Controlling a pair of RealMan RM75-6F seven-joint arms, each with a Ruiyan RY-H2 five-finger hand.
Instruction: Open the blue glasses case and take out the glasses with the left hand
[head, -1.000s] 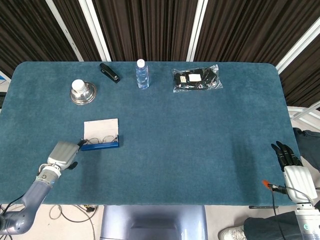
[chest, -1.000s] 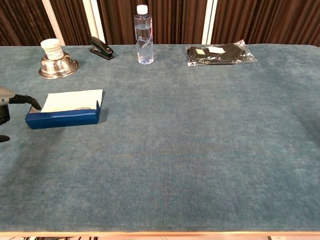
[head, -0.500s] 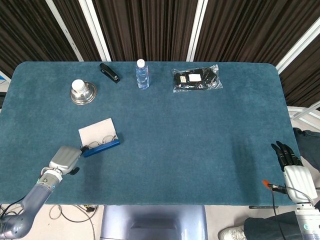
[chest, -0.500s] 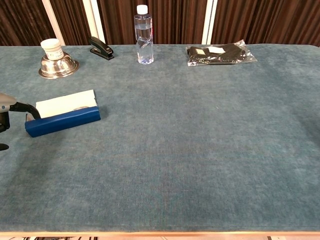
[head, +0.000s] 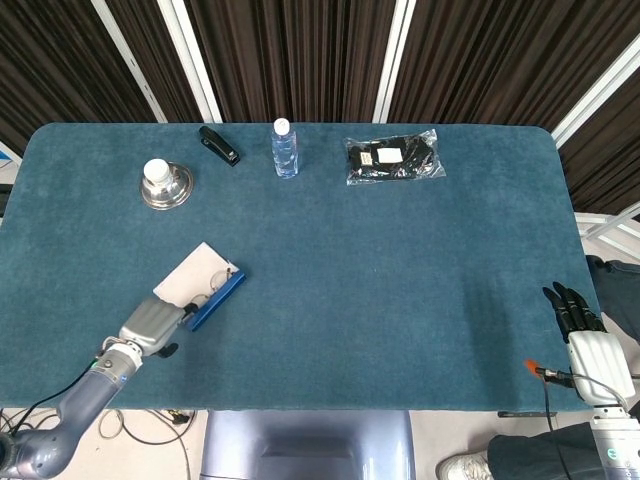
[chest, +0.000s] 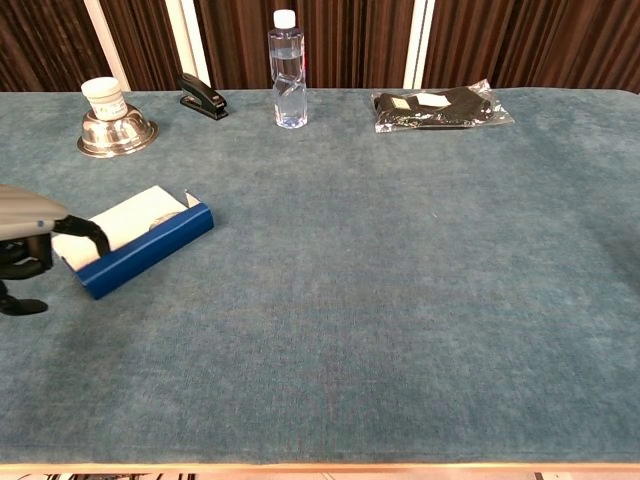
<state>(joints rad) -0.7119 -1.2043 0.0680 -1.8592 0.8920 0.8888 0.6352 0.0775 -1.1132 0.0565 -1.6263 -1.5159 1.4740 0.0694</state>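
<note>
The blue glasses case (head: 219, 299) lies open and askew on the left of the table, its white-lined lid (head: 192, 277) flat behind the blue wall (chest: 150, 249). The thin-rimmed glasses (head: 217, 282) rest inside, partly hidden by the wall in the chest view. My left hand (head: 151, 324) sits at the case's near-left end. One of its dark fingers (chest: 92, 233) curls over that end, and I cannot tell whether it grips. My right hand (head: 583, 334) hangs off the table's right edge, fingers straight, holding nothing.
A metal bowl with a white jar (head: 165, 185), a black stapler (head: 218, 145), a water bottle (head: 285, 148) and a bagged black item (head: 393, 158) line the far side.
The case has swung round, its left end coming nearer to me and rightward with my left hand while its right end stayed put. The right hand has not moved.
</note>
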